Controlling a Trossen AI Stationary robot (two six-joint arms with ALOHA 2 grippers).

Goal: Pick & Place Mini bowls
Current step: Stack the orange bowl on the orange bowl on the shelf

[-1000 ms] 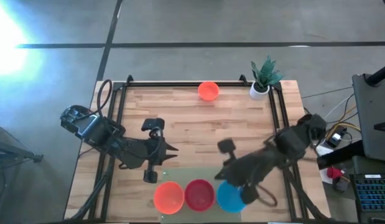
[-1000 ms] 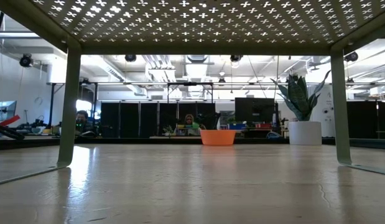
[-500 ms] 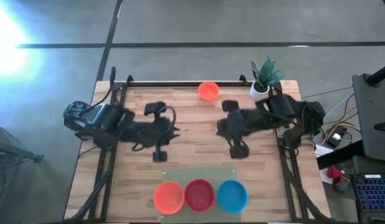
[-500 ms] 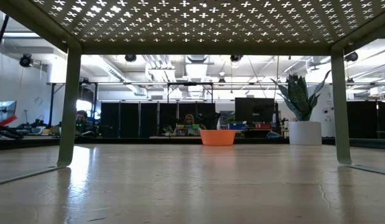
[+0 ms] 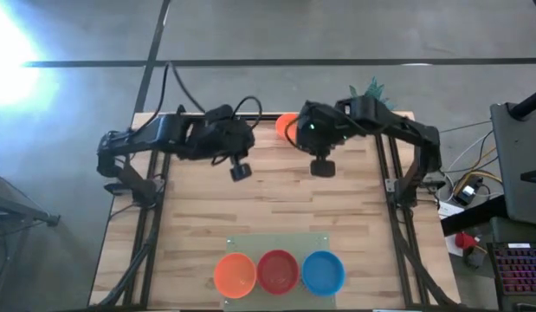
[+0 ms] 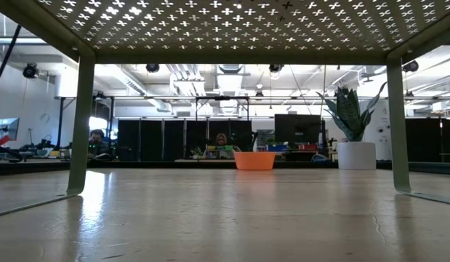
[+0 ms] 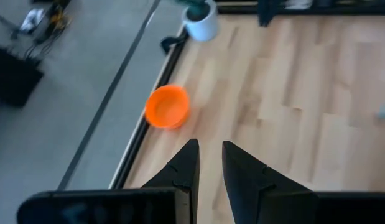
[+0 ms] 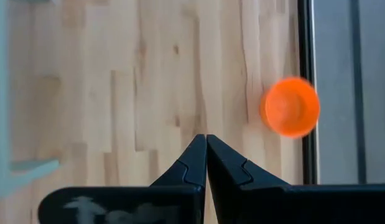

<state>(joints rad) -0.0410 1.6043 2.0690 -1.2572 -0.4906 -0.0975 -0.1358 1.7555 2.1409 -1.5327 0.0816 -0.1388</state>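
One orange mini bowl (image 5: 286, 126) rests on its base by the table's far edge, also seen in the low view (image 6: 254, 160), left wrist view (image 7: 167, 107) and right wrist view (image 8: 290, 106). An orange bowl (image 5: 235, 274), a red bowl (image 5: 277, 270) and a blue bowl (image 5: 323, 271) stand in a row on a green perforated platform (image 5: 276, 242) at the near edge. My left gripper (image 5: 239, 139) (image 7: 208, 157) hovers left of the far orange bowl, fingers slightly apart. My right gripper (image 5: 312, 132) (image 8: 206, 138) hovers right of it, shut and empty.
A white pot with a green plant (image 5: 363, 124) (image 6: 355, 154) stands at the far right corner, close to my right arm. A black rail frame (image 5: 233, 116) runs round the table. Bare wood (image 5: 276, 199) lies between the arms and the platform.
Both arms swung from the near part of the table toward the far edge. My right gripper left the blue bowl on the platform and now hovers by the far orange bowl; my left gripper closed in from the other side. No bowl has moved.
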